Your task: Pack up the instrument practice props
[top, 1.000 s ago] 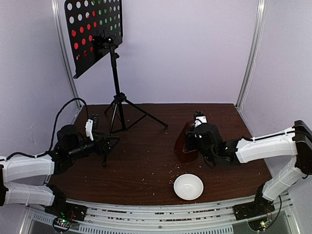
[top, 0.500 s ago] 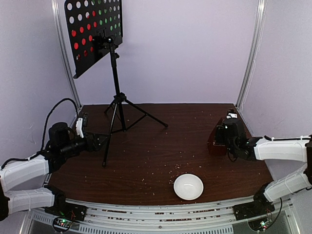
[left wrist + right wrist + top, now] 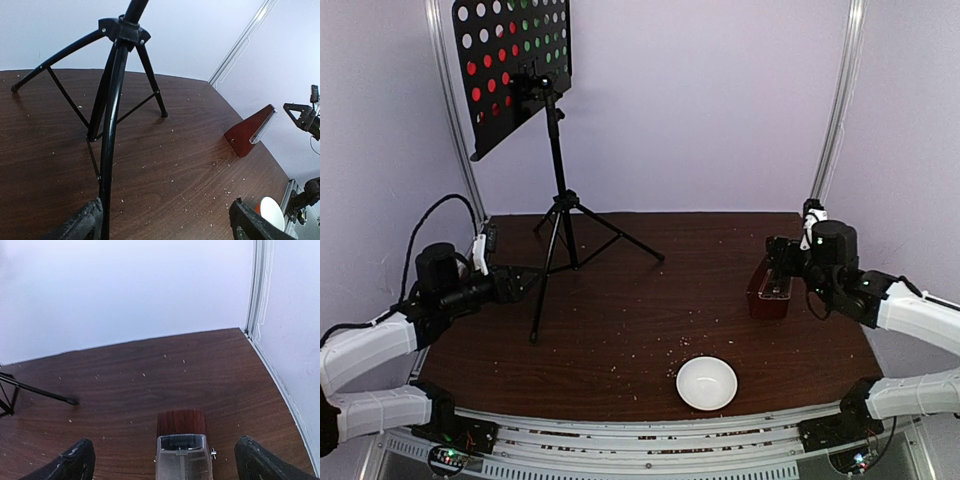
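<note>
The black music stand (image 3: pixel 558 150) stands at the back left of the bench (image 3: pixel 630 310). Its three legs are spread on the wood and its perforated desk is tilted high near the wall. Red and green music sheets (image 3: pixel 476 94) show through the desk's holes. The left gripper (image 3: pixel 165 217) sits low at the stand's near leg with its jaws spread wide. The leg runs down between the fingers, just beside one finger (image 3: pixel 82 225), and nothing is clamped.

On the right side of the bench the red-brown metronome (image 3: pixel 770 292) stands with its clear cover facing the right arm. The right gripper (image 3: pixel 164 455) hovers just off its clear-cover side, jaws wide apart and holding nothing. The metronome is lined up ahead of the gap between the fingers and is apart from them. A white bowl (image 3: pixel 707 383) rests near the front edge, well apart from both grippers.
</note>
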{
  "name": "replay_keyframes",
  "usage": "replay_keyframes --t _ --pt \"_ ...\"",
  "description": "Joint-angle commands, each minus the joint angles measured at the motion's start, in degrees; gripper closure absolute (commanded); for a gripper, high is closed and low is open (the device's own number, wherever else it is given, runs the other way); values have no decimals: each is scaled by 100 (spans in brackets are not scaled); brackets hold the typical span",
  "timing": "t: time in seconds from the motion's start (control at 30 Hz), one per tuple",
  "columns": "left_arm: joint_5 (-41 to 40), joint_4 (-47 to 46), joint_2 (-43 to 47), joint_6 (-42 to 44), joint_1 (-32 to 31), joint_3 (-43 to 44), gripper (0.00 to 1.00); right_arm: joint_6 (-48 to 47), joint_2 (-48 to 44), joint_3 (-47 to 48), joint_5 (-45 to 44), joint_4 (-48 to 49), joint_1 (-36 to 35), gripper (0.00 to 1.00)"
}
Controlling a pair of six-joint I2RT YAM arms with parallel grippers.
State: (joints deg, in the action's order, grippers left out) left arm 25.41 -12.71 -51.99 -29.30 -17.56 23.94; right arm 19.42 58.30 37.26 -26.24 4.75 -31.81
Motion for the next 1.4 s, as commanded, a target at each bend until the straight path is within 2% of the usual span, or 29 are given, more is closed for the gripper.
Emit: replay_keyframes --t 0.0,0.13,0.23,0.63,0.83,1.2,1.27,1.33,1.37 --pt "99 -39 -379 67 233 416 9 227 -614 142 270 -445 57 0" --pt "881 -476 -1245 -133 611 664 9 455 -864 186 588 -566 96 0" --pt "1200 -853 -1694 -317 638 862 9 629 -1047 135 782 -553 96 0" --pt "1157 -1319 -3476 -436 810 2070 15 853 -1566 -411 2281 -115 92 0" --pt "1565 -1745 -4232 -750 808 2663 35 915 -1801 -635 2692 146 97 0" --pt "2101 -2211 -4914 -743 657 3188 59 1083 -1842 -1055 2863 402 98 0" --pt "2110 -2235 -4922 -699 600 3219 68 1110 -1833 -1094 2886 439 96 0" --pt "2088 -2272 -4895 -674 580 3208 81 1113 -1818 -1098 2905 436 96 0" --pt "2064 -2296 -4865 -654 572 3177 84 1108 -1825 -1098 2905 431 96 0"
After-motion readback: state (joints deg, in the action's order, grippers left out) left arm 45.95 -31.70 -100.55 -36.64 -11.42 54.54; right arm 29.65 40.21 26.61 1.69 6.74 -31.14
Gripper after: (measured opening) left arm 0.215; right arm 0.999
